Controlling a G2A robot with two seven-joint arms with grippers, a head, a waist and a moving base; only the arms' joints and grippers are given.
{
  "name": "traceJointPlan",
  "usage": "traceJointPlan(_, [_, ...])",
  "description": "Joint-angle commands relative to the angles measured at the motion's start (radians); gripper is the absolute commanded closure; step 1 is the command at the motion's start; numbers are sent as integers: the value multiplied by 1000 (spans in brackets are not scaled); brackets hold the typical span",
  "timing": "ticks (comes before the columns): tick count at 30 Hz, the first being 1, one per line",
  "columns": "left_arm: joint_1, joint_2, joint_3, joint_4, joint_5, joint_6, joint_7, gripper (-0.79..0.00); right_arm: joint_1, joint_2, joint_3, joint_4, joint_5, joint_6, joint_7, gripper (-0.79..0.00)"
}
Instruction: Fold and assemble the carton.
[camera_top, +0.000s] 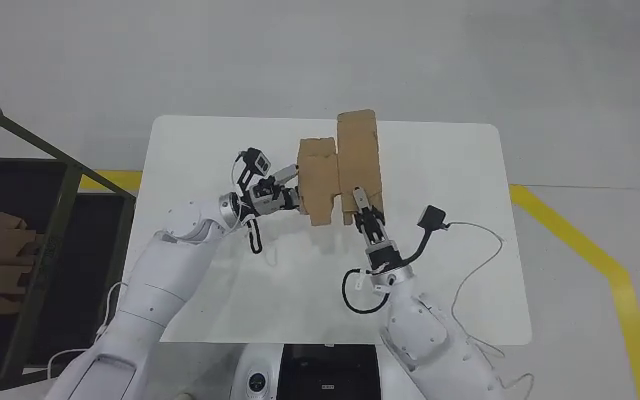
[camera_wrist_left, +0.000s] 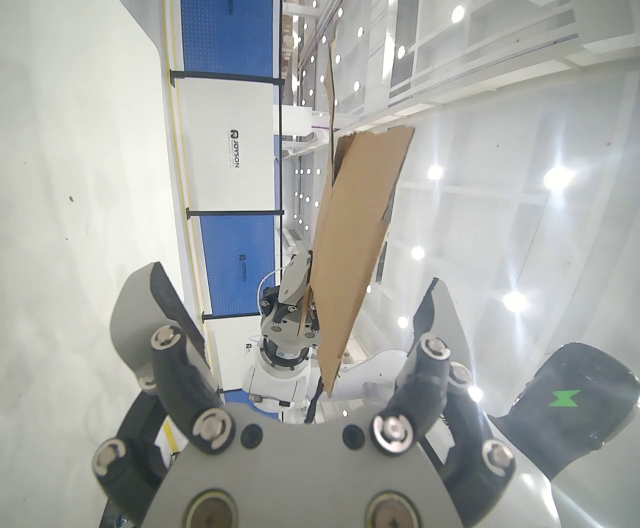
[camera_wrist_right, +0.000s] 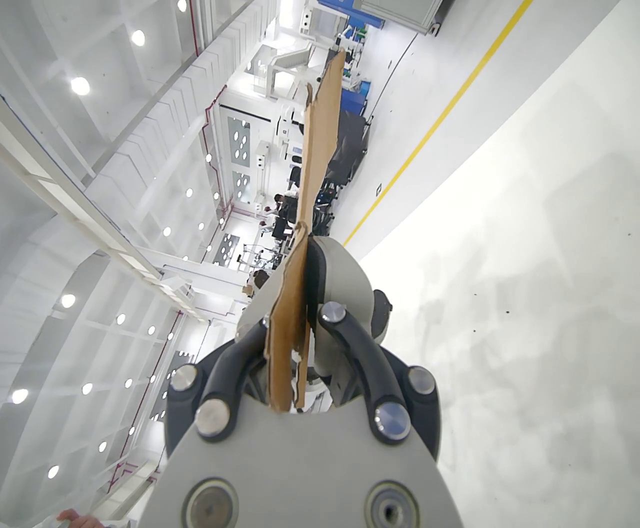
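A flat brown carton (camera_top: 340, 170) is held up over the white table (camera_top: 440, 280), its panels partly spread. My right gripper (camera_top: 360, 215) is shut on the carton's near edge; in the right wrist view the cardboard (camera_wrist_right: 315, 165) runs edge-on out of the clamped right gripper (camera_wrist_right: 295, 285). My left gripper (camera_top: 292, 198) is at the carton's left side and stands open. In the left wrist view the carton (camera_wrist_left: 350, 240) hangs in line with the wide gap of the left gripper (camera_wrist_left: 295, 290), touching neither finger, and the right gripper (camera_wrist_left: 292, 305) grips it farther off.
A small black device (camera_top: 432, 218) with a thin cable is attached to my right arm. A dark bin (camera_top: 30, 250) with cardboard stands beside the table's left edge. Yellow floor tape (camera_top: 575, 240) runs past the right side.
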Motion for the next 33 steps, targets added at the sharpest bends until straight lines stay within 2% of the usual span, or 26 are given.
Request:
traceJointPlan(1, [-2,-2,7,-3,3,-5,-1,-785,5,-6,-9,12,-8,9,-24,0])
traceJointPlan(6, [-6,-7,21,-7,20,-16,5,-779,17,-19,-21,38,-27,24,-52,0])
traceJointPlan(7, [-7,-7,22,-7,21,-17,7,-665,18,-21,-22,41,-31,26,-57,0])
traceJointPlan(8, [-8,-8,23,-7,21,-18,9,-397,19,-23,-23,44,-33,27,-60,0])
traceJointPlan(10, [-9,-9,24,-7,21,-20,13,-188,20,-27,-23,49,-36,28,-64,0])
traceJointPlan(12, [-11,-10,25,-5,25,-20,15,-28,20,-30,-24,54,-40,26,-65,0])
traceJointPlan(13, [-13,-11,25,-5,27,-20,16,0,20,-32,-24,56,-41,25,-66,0])
traceJointPlan(19, [-24,-17,43,1,25,-15,12,0,21,-42,-23,58,-48,22,-69,0])
traceJointPlan(20, [-27,-19,46,3,26,-15,11,0,22,-43,-22,57,-50,19,-65,-126])
traceJointPlan(21, [-30,-20,49,6,26,-17,12,0,23,-44,-20,57,-50,16,-59,-339])
traceJointPlan(22, [-34,-21,50,8,27,-19,13,0,23,-44,-16,56,-49,15,-55,-683])
traceJointPlan(23, [-38,-22,51,12,28,-21,14,0,23,-45,-9,52,-48,14,-51,-785])
traceJointPlan(28, [-64,-19,25,40,-4,-3,-35,0,14,-34,73,36,-46,-29,6,-785])
traceJointPlan(31, [-84,-8,-14,66,1,13,-102,0,11,-19,149,42,-22,-88,117,-785])
traceJointPlan(33, [-95,1,-41,82,19,28,-150,0,9,-9,193,44,30,-132,236,-785])
